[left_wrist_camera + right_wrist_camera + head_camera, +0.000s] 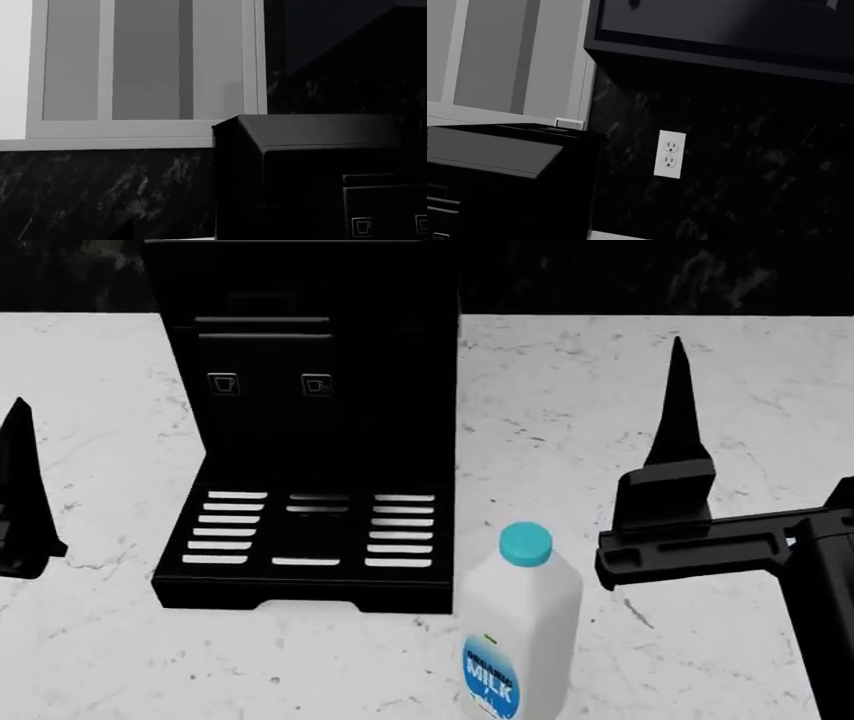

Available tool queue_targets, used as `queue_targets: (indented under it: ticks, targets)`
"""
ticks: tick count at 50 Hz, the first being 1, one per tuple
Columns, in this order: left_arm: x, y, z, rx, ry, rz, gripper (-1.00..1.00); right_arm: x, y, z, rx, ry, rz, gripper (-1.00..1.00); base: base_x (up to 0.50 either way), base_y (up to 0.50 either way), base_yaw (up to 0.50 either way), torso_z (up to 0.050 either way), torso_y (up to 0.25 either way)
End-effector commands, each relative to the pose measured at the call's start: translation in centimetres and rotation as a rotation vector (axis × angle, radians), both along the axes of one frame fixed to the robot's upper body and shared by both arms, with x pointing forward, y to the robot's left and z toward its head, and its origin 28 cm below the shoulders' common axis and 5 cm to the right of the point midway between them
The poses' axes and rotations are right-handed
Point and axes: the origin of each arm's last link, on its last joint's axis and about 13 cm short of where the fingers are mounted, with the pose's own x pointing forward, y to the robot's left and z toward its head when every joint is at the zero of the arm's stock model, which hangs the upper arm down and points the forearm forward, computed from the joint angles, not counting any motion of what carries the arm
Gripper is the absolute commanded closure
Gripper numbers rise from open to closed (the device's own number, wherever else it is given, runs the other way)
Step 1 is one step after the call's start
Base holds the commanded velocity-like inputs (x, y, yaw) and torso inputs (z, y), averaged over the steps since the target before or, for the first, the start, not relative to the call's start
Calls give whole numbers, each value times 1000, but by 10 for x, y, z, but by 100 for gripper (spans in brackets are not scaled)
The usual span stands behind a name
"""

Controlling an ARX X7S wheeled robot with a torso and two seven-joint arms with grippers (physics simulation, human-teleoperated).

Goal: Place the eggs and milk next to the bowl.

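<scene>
The milk bottle (519,630) stands upright on the white marble tabletop (747,370), near its front edge, just beside the front right corner of a black coffee machine (310,430). The right gripper (678,440) hangs near the bottle's right, apart from it; the left gripper (24,490) hangs left of the machine. Whether either one's jaws are released or clenched cannot be told. Both wrist views face the dark back wall, with a window (143,65) and a power outlet (670,154).

The tall white plastic milk bottle (518,640) stands upright on the white marbled counter, round cyan-blue cap on top, blue label (lettered "MILK") facing the front. Its lower end is cut off by the head view's edge.
</scene>
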Motion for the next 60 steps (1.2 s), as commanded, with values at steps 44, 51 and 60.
queue_targets:
  ticks: [44, 51, 60]
  targets:
    - [0, -5, 2, 5, -8, -23, -100, -23, -6, 6, -46, 52, 135, -100, 132, -12, 0, 0, 0]
    - [1, -9, 1, 11, -6, -36, -100, -41, -11, 6, -52, 139, 219, -100, 0, 0, 0, 0, 0]
    - [2, -13, 1, 20, -6, -49, -100, -51, -21, 12, -32, 212, 260, -100, 0, 0, 0, 0, 0]
